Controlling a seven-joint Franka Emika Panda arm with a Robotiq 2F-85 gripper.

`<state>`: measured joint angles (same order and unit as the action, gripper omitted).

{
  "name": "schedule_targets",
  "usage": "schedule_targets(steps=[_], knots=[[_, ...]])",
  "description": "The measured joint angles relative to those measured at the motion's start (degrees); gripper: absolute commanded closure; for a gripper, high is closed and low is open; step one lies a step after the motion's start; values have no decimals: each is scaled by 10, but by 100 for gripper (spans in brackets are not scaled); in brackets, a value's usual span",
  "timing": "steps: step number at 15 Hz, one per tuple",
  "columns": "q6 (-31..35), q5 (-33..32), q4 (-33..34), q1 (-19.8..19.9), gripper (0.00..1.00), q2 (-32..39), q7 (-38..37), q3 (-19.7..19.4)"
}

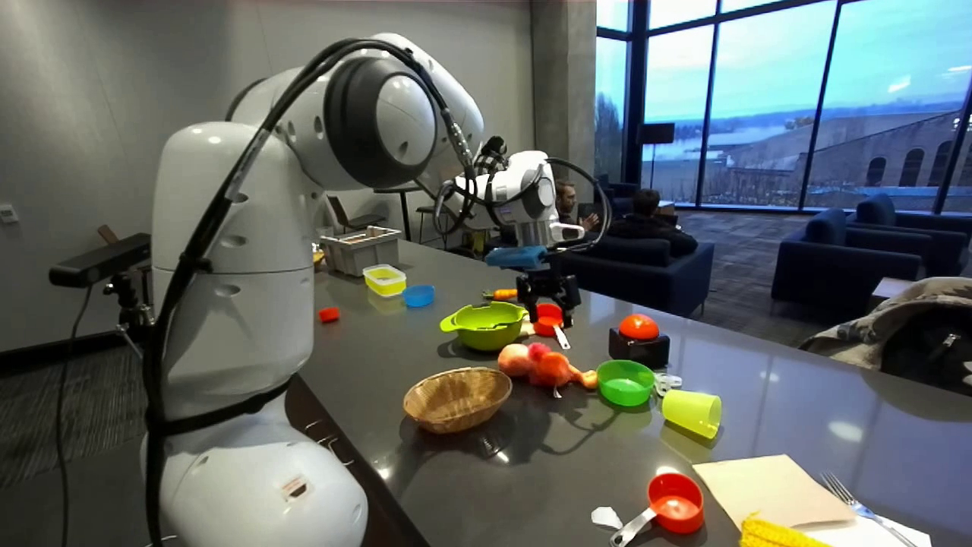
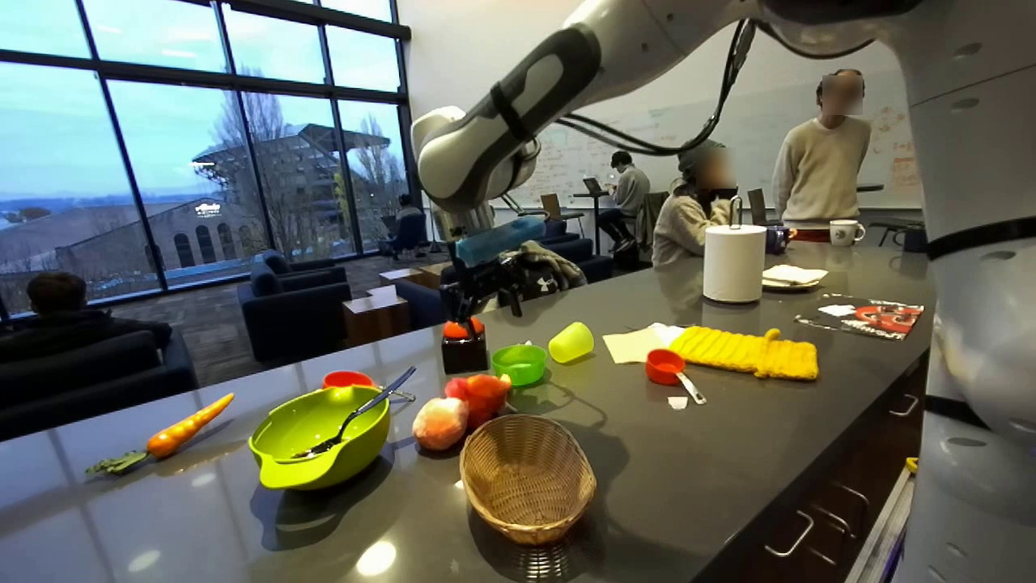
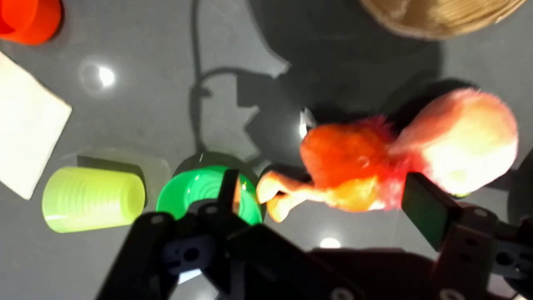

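The tool (image 3: 327, 196), gaping wide and empty, partly hides the green bowl (image 3: 187, 187) in the wrist view. The plush toy (image 1: 552, 370) lies left of that bowl in both exterior views; the whiteboard (image 2: 558, 166) is illegible.

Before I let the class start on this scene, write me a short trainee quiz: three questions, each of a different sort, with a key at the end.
1. Multiple choice: which of these rests in the lime-green bowl?
a) a carrot
b) a utensil
c) a paper roll

2. True or false: the red plush toy lies outside the wicker basket.

3. Short answer: in the wrist view, how do the jaws of the gripper stand, and is anything held between them?

Key
1. b
2. True; it lies on the counter beside the basket.
3. They stand wide apart, with nothing held.
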<state>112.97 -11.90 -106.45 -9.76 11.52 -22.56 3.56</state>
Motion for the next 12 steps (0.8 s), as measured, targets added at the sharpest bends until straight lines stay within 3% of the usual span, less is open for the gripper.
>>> schedule_targets(steps=[6,12], knots=[[-100,26,-101,-16,0,-110,-102,28],[-45,113,-246,33,0,-183,-144,12]])
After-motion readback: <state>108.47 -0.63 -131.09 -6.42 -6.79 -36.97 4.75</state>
